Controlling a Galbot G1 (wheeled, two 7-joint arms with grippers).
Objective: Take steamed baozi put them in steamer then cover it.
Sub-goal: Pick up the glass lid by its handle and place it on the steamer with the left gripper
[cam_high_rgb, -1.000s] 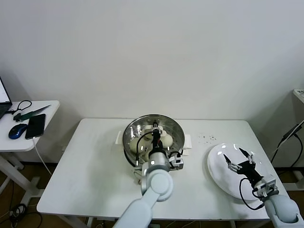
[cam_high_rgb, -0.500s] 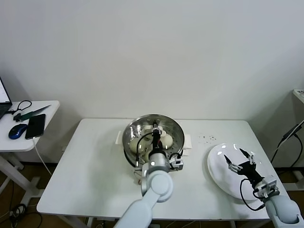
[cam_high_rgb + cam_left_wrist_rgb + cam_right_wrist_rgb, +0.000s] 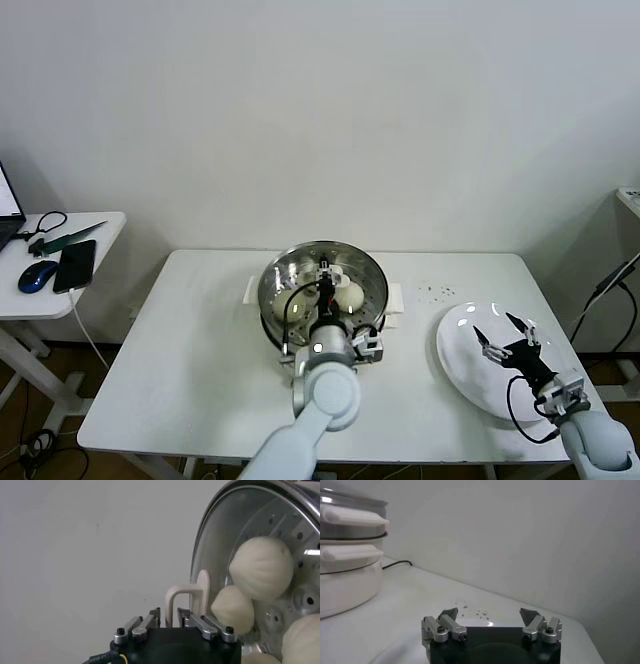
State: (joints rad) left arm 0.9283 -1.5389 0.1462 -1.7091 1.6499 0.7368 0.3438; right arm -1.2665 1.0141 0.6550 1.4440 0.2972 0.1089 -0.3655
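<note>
Four steamed baozi [image 3: 348,296] sit in the steamer [image 3: 282,272] as the left gripper [image 3: 326,272] hovers narrowly parted overhead; at three o'clock, the right gripper [image 3: 505,334] spreads wide above a white plate [image 3: 455,365].

A white surface [image 3: 180,350] carries the steamer [image 3: 322,285] near its middle and a large white plate [image 3: 465,375] toward its right edge, well apart from it.

White plate [image 3: 462,345] on table [image 3: 190,350]; mouse [image 3: 37,275], phone [image 3: 75,265] on side desk [image 3: 25,298]
</note>
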